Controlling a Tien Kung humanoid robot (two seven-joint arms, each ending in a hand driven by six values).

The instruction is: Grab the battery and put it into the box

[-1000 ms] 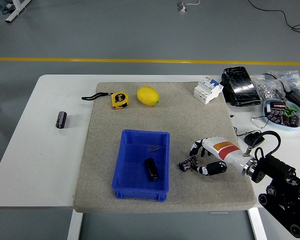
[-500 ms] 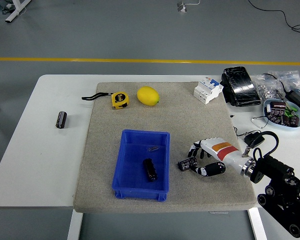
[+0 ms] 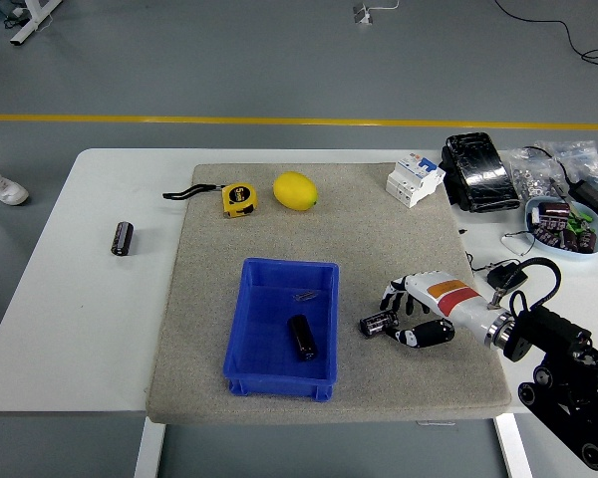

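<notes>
A black battery [image 3: 377,323] lies on the grey mat [image 3: 379,229], right of the blue box [image 3: 247,329]. My right hand [image 3: 396,319] comes in from the lower right, its fingers and thumb curled around the battery's right end, low on the mat. A second black battery [image 3: 301,337] lies inside the box. A third battery [image 3: 124,238] lies on the white table at the left. My left arm is out of view.
A yellow tape measure [image 3: 238,198] and a lemon [image 3: 294,190] lie at the mat's far side. A white breaker [image 3: 415,178], a black pouch [image 3: 478,170] and a bowl of parts [image 3: 561,225] stand at the right. A person's shoe [image 3: 2,189] shows at the left edge.
My right hand shifted slightly left, then back right, and the battery at its fingertips moved with it. A person's shoe has come into view at the left edge.
</notes>
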